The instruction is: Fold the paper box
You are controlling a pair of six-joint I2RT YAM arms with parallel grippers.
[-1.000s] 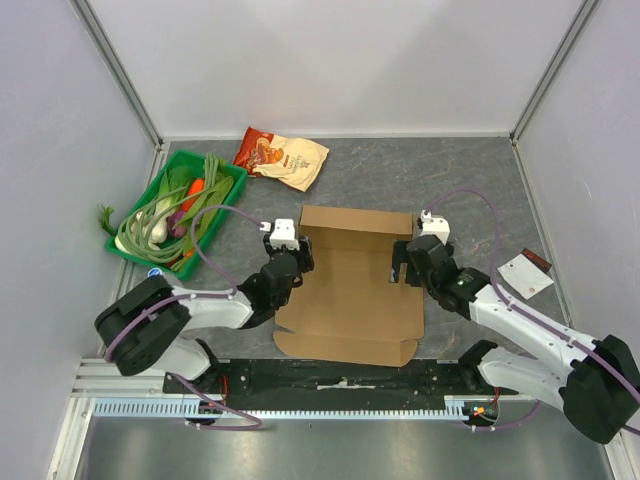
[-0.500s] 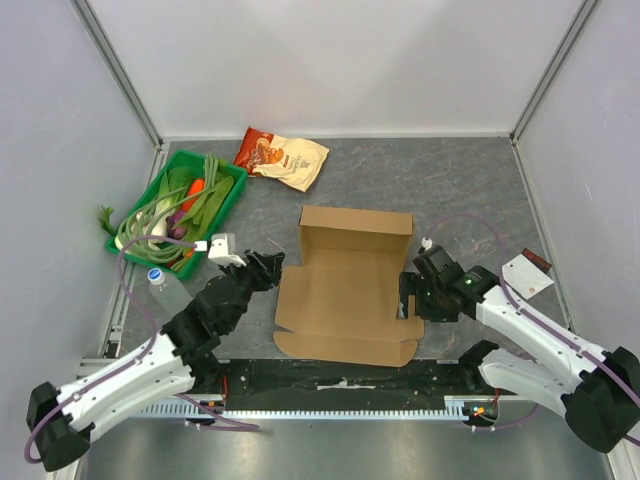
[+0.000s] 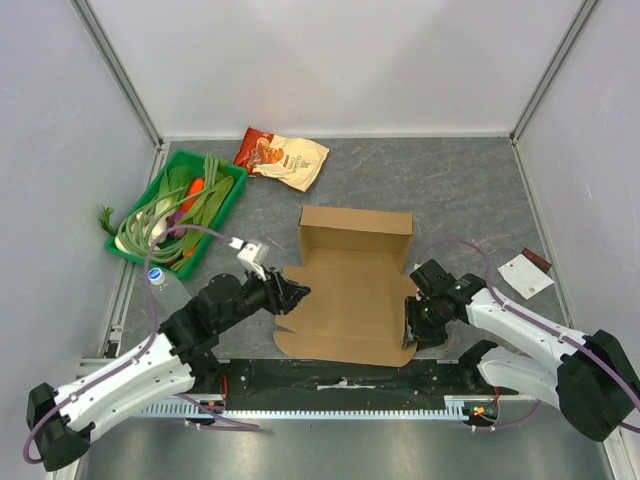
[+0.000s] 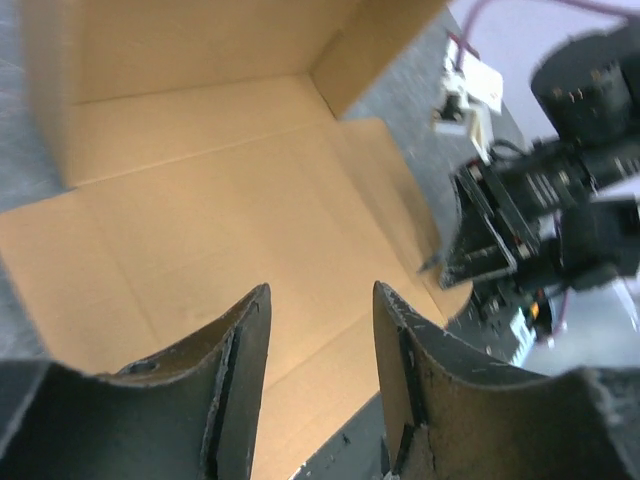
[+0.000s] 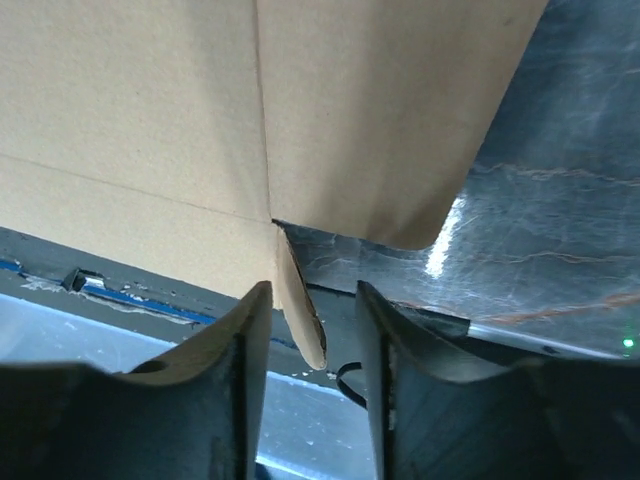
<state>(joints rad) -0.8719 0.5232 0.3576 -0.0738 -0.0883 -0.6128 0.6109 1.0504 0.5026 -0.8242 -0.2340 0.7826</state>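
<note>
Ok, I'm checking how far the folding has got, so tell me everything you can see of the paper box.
The paper box is plain brown corrugated cardboard, unprinted, lying mostly flat on the table. Its far end stands up as a back wall with short side walls. Creases cross the flat panel. The open jaws of the right gripper straddle a small tab at its near right corner.

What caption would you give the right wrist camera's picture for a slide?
The right gripper straddles a small tab at a corner of the paper box, grey table beyond.
</note>
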